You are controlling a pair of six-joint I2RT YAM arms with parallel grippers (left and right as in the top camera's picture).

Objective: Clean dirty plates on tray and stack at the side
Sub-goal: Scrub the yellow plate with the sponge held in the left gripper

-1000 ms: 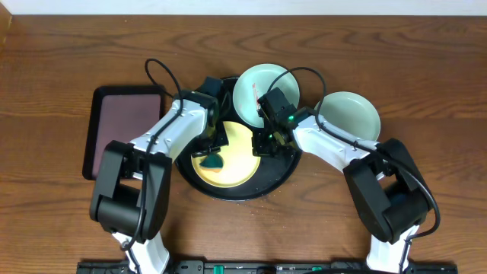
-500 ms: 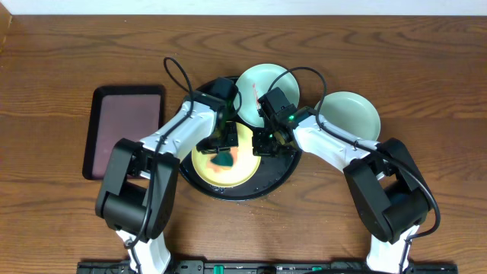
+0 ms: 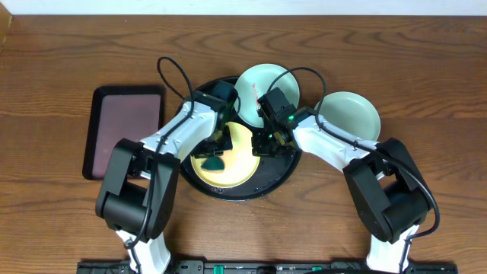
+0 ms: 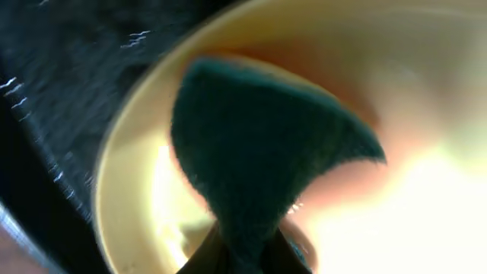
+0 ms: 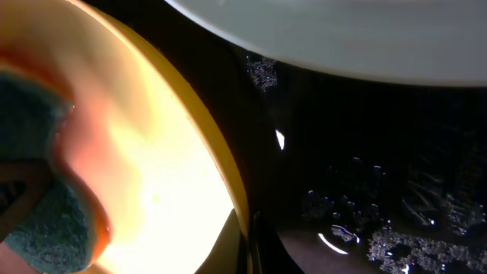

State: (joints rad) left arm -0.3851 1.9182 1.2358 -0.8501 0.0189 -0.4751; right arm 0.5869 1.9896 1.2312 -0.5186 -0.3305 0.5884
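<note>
Overhead looks straight down on the wooden table [image 3: 426,46]. Both wrist cameras sit very close (blurred), facing down from opposite sides onto the shared yellow plate [image 4: 129,190] and green sponge [image 4: 259,152].

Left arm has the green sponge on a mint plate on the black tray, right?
Wrong plate: the left arm has the green sponge on the yellow plate on the black tray. The left wrist view shows it.
</note>
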